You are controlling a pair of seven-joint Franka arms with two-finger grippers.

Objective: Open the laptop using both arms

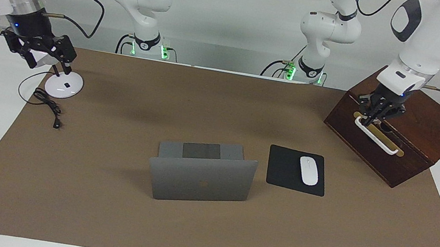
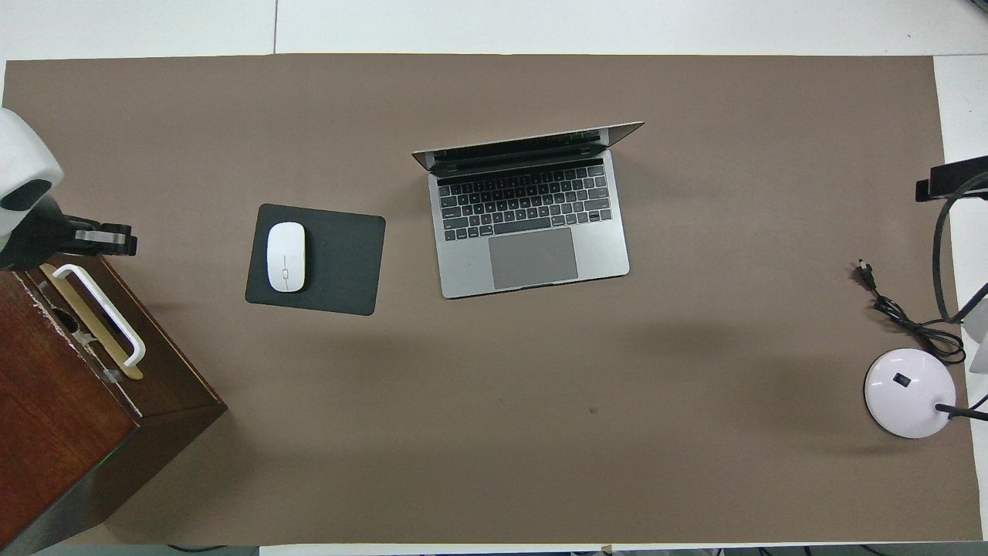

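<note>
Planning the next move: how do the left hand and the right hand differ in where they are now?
The left hand is at the wooden box, by one end of its white handle; the right hand is high up, off to the side of the white lamp base. The left hand is at the left arm's end of the table, the right hand at the right arm's end. Shared: neither touches the laptop, which stands open between them.

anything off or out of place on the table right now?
Only the wooden box at the left arm's end: it sits askew to the mat, and the edge by its white handle looks chipped. The laptop stands open, intact, with mouse on its pad.
</note>
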